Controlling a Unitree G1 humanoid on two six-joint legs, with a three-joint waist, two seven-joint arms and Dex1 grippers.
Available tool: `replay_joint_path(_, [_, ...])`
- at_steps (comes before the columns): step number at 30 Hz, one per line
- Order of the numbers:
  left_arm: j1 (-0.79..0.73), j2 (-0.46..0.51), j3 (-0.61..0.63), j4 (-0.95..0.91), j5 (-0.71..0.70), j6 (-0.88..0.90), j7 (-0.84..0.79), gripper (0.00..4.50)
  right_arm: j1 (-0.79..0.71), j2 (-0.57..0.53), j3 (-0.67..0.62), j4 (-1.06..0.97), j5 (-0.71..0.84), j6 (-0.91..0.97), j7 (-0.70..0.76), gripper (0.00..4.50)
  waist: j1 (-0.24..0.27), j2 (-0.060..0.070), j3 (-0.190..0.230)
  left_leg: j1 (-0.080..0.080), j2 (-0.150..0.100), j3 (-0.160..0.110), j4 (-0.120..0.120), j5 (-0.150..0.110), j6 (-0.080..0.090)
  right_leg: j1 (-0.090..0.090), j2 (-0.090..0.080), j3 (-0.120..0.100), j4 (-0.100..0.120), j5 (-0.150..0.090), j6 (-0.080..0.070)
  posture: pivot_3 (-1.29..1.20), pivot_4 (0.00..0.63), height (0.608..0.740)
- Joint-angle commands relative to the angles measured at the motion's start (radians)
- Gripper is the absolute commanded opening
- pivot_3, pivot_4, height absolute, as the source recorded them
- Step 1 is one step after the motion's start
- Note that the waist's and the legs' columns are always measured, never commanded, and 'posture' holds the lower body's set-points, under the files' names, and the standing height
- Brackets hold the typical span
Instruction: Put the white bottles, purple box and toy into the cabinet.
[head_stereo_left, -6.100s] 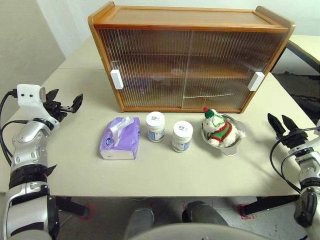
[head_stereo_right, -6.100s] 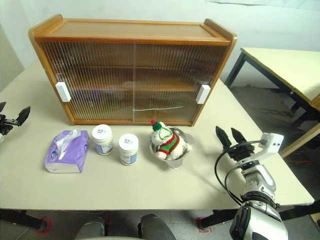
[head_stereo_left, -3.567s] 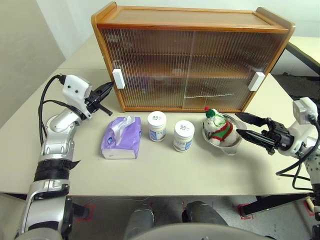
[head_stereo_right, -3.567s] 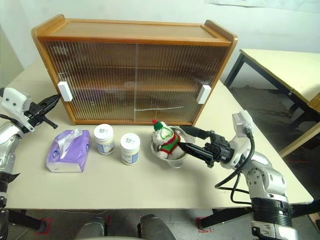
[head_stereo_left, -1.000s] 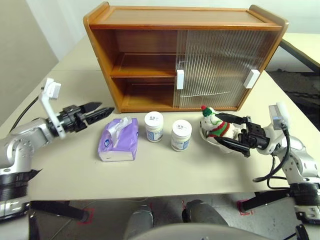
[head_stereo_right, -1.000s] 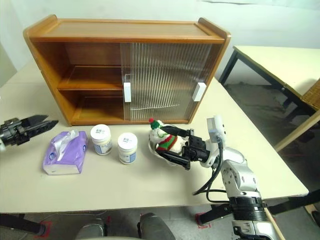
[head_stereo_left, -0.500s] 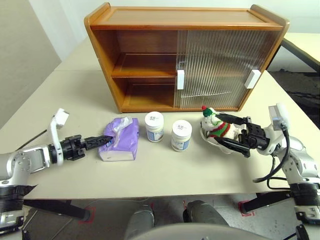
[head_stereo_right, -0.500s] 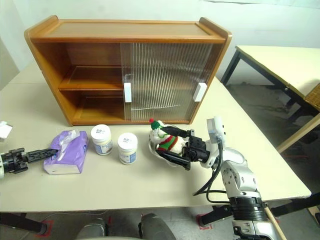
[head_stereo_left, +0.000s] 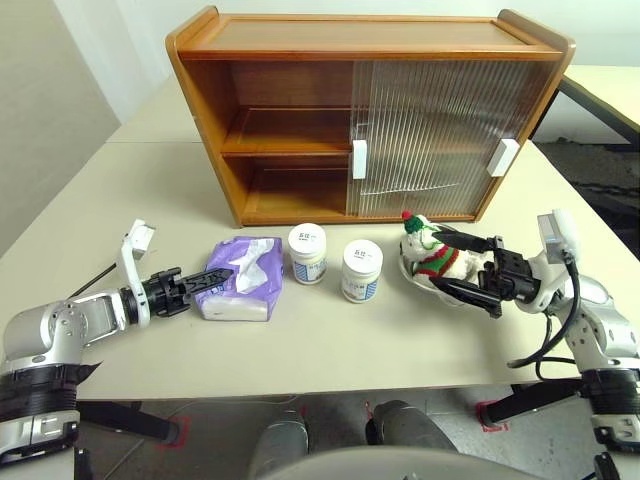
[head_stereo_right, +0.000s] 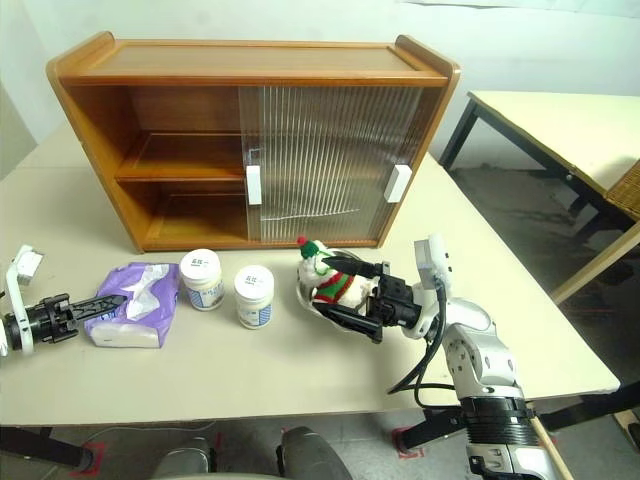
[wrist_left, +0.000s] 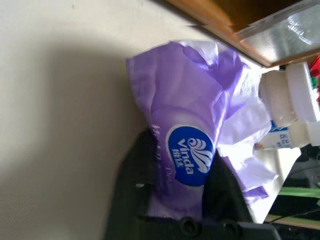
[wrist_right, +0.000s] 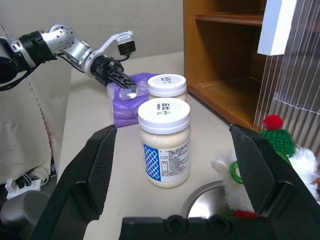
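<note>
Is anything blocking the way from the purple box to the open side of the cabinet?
Nothing visible does. The purple box, pinched by the left gripper, lies on the table right before the cabinet, whose left half stands open. The white bottles stand beside the box, toward the toy.

bright even light, soft shadows, wrist views blurred close up.

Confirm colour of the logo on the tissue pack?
Blue oval with white lettering on the purple tissue pack; clearest in the left wrist view.
</note>
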Motion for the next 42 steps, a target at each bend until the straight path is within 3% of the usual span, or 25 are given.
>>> replay_joint_path(1, [0.009,-0.024,0.049,0.015,-0.030,-0.012,-0.014,0.40,-0.008,-0.008,0.007,0.000,-0.017,-0.010,0.005,4.50,0.000,0.000,0.000,0.000,0.000,0.000,0.000,0.000,0.000,0.000,0.000,0.000,0.000,0.000,0.000,-0.18,0.000,0.740])
replay_joint_path(3, [0.004,-0.049,0.104,-0.010,-0.081,0.005,-0.010,0.16,-0.015,-0.007,0.009,0.003,-0.018,-0.009,0.006,4.50,0.001,0.000,0.000,0.001,0.000,0.000,0.000,0.000,0.000,0.000,0.000,0.000,0.000,0.000,0.000,-0.18,0.000,0.740])
replay_joint_path(9, [-0.006,-0.105,0.242,-0.071,-0.214,0.023,0.017,0.15,-0.020,-0.006,0.007,0.005,-0.008,-0.005,0.019,4.50,0.010,0.000,0.000,0.001,0.000,0.000,0.000,0.002,-0.002,0.001,0.000,0.000,0.000,0.000,0.000,-0.16,0.000,0.740])
replay_joint_path(16, [-0.101,-0.195,0.309,-0.156,-0.376,0.042,0.148,0.15,-0.030,0.014,-0.016,-0.011,0.038,0.016,0.015,4.50,0.030,0.000,0.000,0.003,0.000,0.001,0.000,0.006,-0.003,0.008,0.000,0.000,0.001,0.001,0.001,-0.16,0.000,0.740])
replay_joint_path(21, [-0.202,-0.267,0.273,-0.202,-0.362,-0.030,0.308,0.15,-0.018,0.049,-0.038,-0.044,0.061,0.018,-0.053,4.50,0.037,-0.002,0.001,0.016,-0.002,0.001,0.000,0.005,-0.003,0.016,0.000,0.001,0.001,0.000,0.003,-0.16,0.000,0.740])
replay_joint_path(27, [-0.288,-0.326,0.225,-0.219,-0.353,-0.078,0.436,0.15,0.005,0.065,-0.039,-0.080,0.057,0.021,-0.099,4.50,0.036,-0.002,0.001,0.016,-0.003,0.002,0.001,0.005,-0.002,0.017,0.000,0.002,0.001,-0.001,0.005,-0.17,0.000,0.740])
replay_joint_path(33, [-0.387,-0.416,0.190,-0.248,-0.305,-0.148,0.675,0.14,0.032,0.092,-0.028,-0.082,0.045,-0.002,-0.105,4.50,0.035,-0.005,0.002,0.014,-0.004,0.002,0.001,0.005,-0.001,0.022,0.000,0.002,0.001,-0.002,0.007,-0.18,0.000,0.740])
replay_joint_path(35, [-0.407,-0.437,0.179,-0.252,-0.293,-0.170,0.722,0.14,0.041,0.098,-0.027,-0.082,0.043,-0.007,-0.103,4.50,0.035,-0.005,0.002,0.014,-0.004,0.002,0.001,0.005,-0.001,0.022,0.000,0.002,0.000,-0.006,0.015,-0.18,0.000,0.740])
replay_joint_path(42, [-0.521,-0.539,0.128,-0.202,-0.247,-0.250,0.853,0.14,0.040,0.121,-0.002,-0.070,0.025,-0.037,-0.096,4.50,0.033,-0.010,0.005,0.015,-0.006,0.003,0.002,0.004,0.001,0.025,0.000,0.004,-0.001,-0.008,0.020,-0.19,0.000,0.740])
